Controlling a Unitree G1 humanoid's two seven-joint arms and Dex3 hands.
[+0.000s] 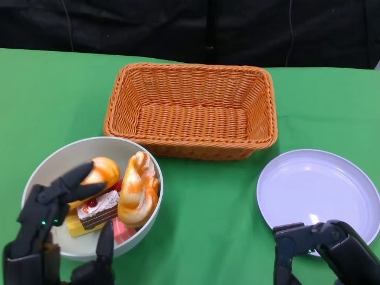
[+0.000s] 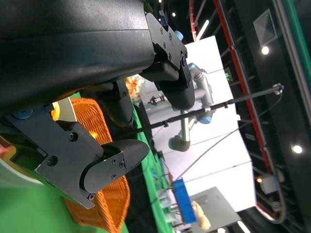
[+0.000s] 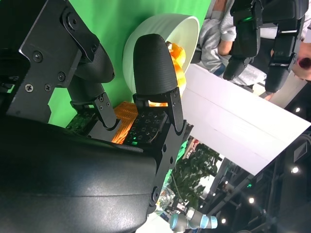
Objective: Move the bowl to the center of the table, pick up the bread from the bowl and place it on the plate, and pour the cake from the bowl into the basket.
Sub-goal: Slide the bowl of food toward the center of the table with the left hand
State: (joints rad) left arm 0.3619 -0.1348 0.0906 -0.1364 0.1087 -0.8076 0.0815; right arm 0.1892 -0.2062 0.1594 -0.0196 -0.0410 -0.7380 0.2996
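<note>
The pale bowl (image 1: 71, 148) stands at the table's near left and also shows in the right wrist view (image 3: 146, 39). In it lie a twisted bread (image 1: 139, 187), a rounder bread (image 1: 102, 170) and a cake slice (image 1: 98, 209) with a red berry. My left hand (image 1: 53, 219) hovers over the bowl's near-left side with its fingers spread; one reaches over the rounder bread, another hangs by the near rim. It holds nothing. The white plate (image 1: 314, 184) lies at the right. My right hand (image 1: 323, 249) sits at the plate's near edge, empty, its fingers (image 3: 153, 63) apart.
The orange wicker basket (image 1: 190, 70) stands empty at the middle back, its near wall just beyond the bowl. Green cloth lies bare between bowl and plate. The right wrist view shows a person's grey clothing (image 3: 214, 34) beyond the table.
</note>
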